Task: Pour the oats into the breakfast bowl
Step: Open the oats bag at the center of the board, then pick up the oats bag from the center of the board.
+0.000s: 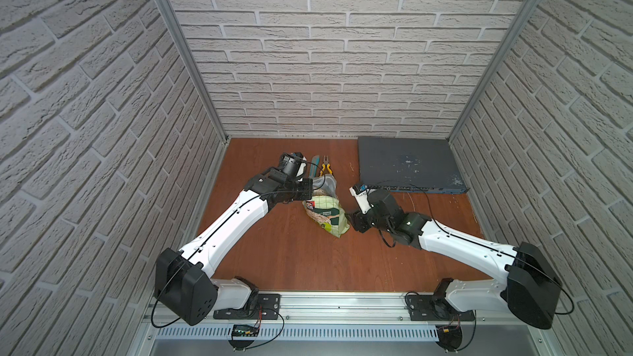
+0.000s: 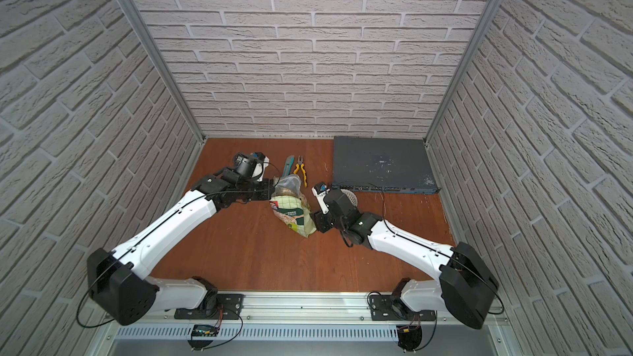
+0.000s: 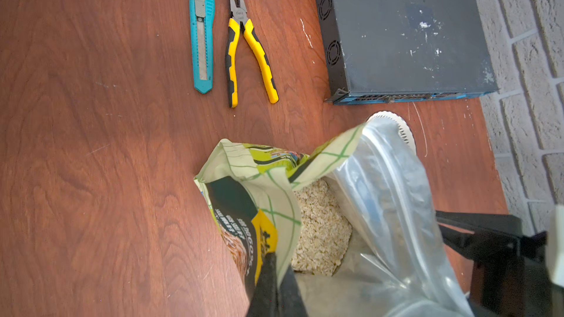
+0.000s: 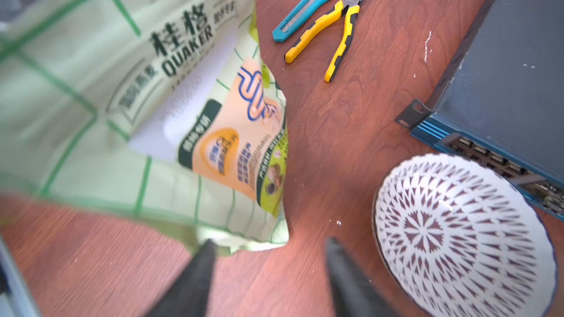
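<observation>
Green-checked pouch [image 1: 325,215] on wooden table [image 1: 291,261] in both top views; breakfast bowl [image 2: 352,196] near it | left wrist: left gripper [image 3: 279,272] pinches pouch rim, oats [image 3: 320,227] inside | right wrist: right gripper [image 4: 270,242] agape, empty, beside bowl.

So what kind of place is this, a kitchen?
Probably a robot test cell, not a kitchen: brick-patterned panels in an aluminium frame enclose a tabletop, with pliers and a network switch near the oat pouch.
</observation>
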{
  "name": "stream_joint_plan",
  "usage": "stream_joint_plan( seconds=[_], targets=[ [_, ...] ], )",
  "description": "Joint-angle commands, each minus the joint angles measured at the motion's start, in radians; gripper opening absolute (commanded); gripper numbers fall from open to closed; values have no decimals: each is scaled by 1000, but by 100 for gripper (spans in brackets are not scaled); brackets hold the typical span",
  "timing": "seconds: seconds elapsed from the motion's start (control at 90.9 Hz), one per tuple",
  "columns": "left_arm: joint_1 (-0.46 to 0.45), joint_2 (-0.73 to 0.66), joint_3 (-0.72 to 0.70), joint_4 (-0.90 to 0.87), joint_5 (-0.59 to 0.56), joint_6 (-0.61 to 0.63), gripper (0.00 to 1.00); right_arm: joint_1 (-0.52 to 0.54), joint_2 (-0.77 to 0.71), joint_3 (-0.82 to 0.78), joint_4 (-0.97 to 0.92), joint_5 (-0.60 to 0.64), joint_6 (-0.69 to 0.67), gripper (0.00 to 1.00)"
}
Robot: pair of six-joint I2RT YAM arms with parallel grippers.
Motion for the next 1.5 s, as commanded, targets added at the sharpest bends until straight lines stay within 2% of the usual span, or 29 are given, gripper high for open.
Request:
stream_joint_plan(
  seconds=[0.0, 0.088, 0.209, 0.407, 0.649, 0.869, 0.979, 1.122, 1.386, 1.441, 1.485],
  targets=[
    [1, -35, -19, 1, -18, -43, 0, 1, -50, -77, 180, -95, -39, 92],
    [0, -40, -20, -1, -17, -49, 0, 16, -22, -118, 264, -157, -66, 100],
    [-6, -45, -18, -4, -21, -53, 0, 49, 53, -168, 447, -156, -79, 100],
    [-8, -51, -31, -5, -39, -59, 0, 58, 218, -151, 591, -151, -43, 100],
    [-9, -61, -61, 6, -74, -71, 0, 62, 387, -133, 713, -159, 52, 100],
    [-6, -63, -82, 6, -81, -77, 0, 62, 521, -97, 738, -164, 96, 99],
    [-2, -73, -93, 5, -95, -79, 0, 62, 564, -74, 717, -165, 108, 88],
    [8, -97, -106, -13, -115, -79, 0, 61, 600, -50, 702, -170, 120, 63],
    [19, -151, -113, -101, -183, -71, 0, 48, 564, -63, 675, -113, 97, 12],
    [19, -162, -112, -122, -199, -69, 0, 43, 560, -66, 678, -105, 96, 5],
    [20, -169, -108, -138, -212, -68, 0, 39, 555, -67, 674, -97, 97, 4]
  ],
)
